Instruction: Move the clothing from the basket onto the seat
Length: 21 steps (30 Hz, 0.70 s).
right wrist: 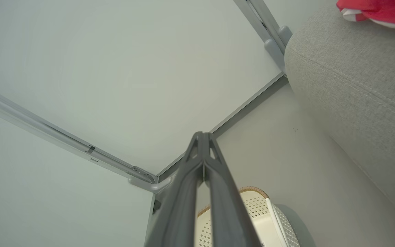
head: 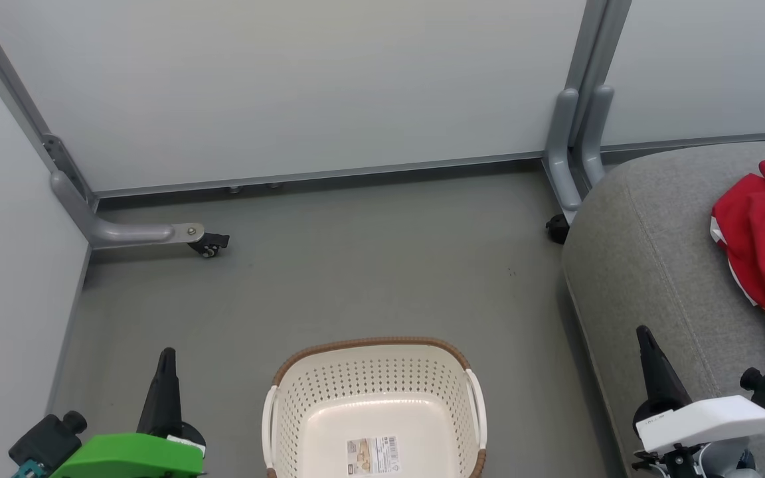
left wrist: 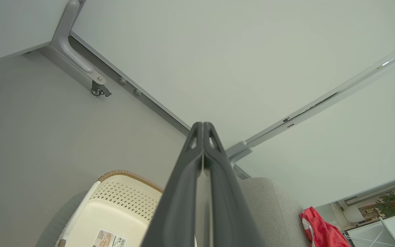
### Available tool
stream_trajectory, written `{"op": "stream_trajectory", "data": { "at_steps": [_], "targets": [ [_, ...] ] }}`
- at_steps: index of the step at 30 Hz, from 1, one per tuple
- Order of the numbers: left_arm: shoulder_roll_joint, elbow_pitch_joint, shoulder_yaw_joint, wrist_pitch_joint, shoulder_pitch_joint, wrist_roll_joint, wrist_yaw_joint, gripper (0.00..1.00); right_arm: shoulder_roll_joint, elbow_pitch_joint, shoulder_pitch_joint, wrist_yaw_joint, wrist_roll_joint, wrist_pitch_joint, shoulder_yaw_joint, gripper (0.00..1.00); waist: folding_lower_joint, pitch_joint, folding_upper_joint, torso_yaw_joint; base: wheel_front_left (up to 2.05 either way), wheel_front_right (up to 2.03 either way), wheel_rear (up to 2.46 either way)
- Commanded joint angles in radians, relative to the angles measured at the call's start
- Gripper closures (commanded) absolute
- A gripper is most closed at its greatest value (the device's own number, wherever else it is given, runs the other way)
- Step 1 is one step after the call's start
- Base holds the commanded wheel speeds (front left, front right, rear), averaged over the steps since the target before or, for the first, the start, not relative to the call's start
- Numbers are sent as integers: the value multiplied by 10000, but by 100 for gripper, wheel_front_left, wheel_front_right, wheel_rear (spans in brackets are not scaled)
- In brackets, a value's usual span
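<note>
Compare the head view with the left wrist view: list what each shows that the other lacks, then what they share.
Head view, not left wrist: the right claw, shut, and the left arm's green housing. Left wrist, not head: a leafy plant beyond the partition. Both: the shut left claw, the empty basket with its label, the grey seat, the red clothing lying on it, and the partition's caster foot.

The basket (head: 372, 382) stands on the floor (head: 356, 265) beside the seat (head: 655, 252), where the clothing (head: 764, 245) lies.
</note>
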Motion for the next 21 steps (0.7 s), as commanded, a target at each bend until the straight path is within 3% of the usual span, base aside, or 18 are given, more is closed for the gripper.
{"op": "stream_trajectory", "data": {
  "at_steps": [1, 21],
  "targets": [
    [73, -55, 76, 71, -337, -356, -58, 100, -80, -47, -262, -3, 357, 79, -59, 100, 0, 6, 0, -5, 0, 0, 0],
    [90, 185, 441, 660, -732, -2616, -149, 100, -100, 214, -573, -5, 2779, 677, -289, 100, 0, 89, 0, -68, 0, 0, 0]
  ]
}}
